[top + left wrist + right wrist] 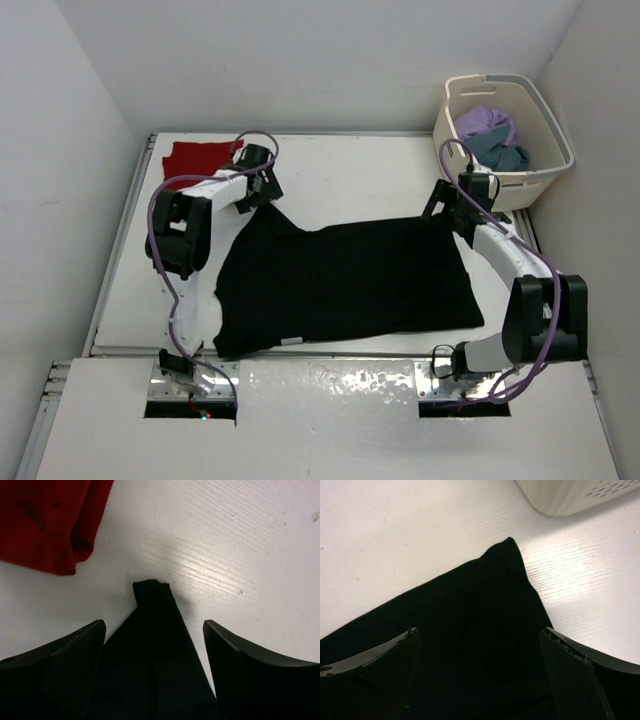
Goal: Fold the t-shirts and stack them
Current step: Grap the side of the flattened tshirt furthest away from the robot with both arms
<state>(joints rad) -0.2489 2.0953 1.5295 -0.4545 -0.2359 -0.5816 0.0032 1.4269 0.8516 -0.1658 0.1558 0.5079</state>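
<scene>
The left end effector [154, 624] hangs low over the worktop [350, 165] with its fingers [70, 655] spread. A narrow corner of the black shirt [340, 280] lies between them, its tip just ahead of the fingertips. In the wrist view, bare worktop shows between the cloth and the finger on the right. Further back the cloth runs in beside the finger on the left, and I cannot tell whether it touches. Ahead of this end effector and off to its left, close by, lies the red shirt [45, 520], folded into a flat rectangle and apart from the black corner.

The right end effector [480, 630] is spread wide too, with nothing pinched. Beneath it, between its fingers, is the other far corner of the black shirt, lying flat with its point just ahead of the fingertips. Ahead and to the right, near that corner but not touching it, stands the basket [570, 495]. Inside it the lavender shirt [485, 122] and the teal shirt [505, 152] lie crumpled together, the lavender one farther from the end effector.

The black shirt is spread out on the worktop, reaching from one end effector to the other and back towards the arms' bases. It has a small pale tag [291, 342] at its near hem.
</scene>
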